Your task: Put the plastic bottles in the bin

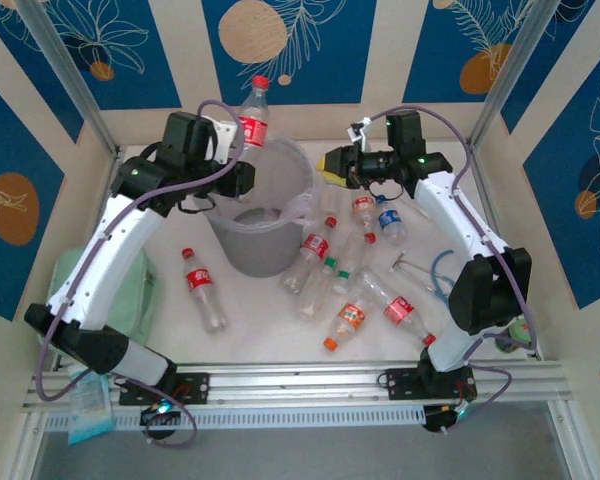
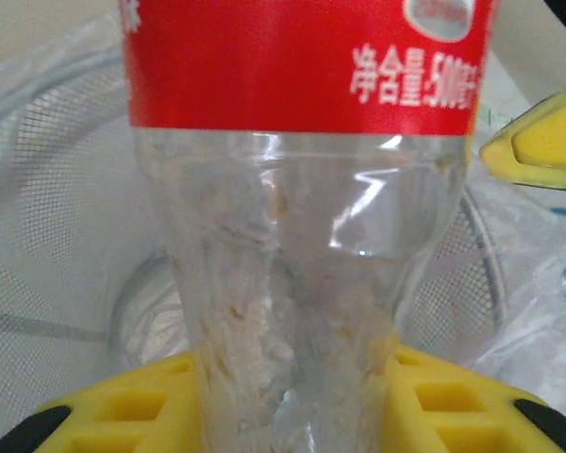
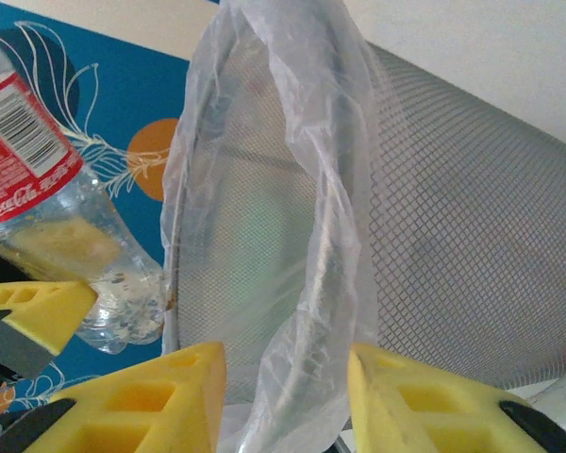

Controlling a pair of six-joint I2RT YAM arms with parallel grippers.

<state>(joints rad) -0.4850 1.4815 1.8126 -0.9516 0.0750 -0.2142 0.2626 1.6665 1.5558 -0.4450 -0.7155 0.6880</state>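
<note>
"How's the left side?"

"The left arm (image 1: 110, 250) arches up and forward. The left gripper (image 2: 297, 396) is clamped low on a bottle (image 2: 302, 236), which stands upright above the fingers."

"And the right?"

"The right arm (image 1: 460, 220) has its elbow bent and its wrist turned inward. The right gripper (image 3: 285, 396) is narrowed onto the bin (image 3: 453, 217), whose lined rim sits between the part-open fingers."

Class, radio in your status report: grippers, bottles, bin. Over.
Left gripper shut on red-label bottle, above bin. Right gripper straddles bin rim, grip unclear. Loose bottles on table. Bin mouth looks clear.
</note>
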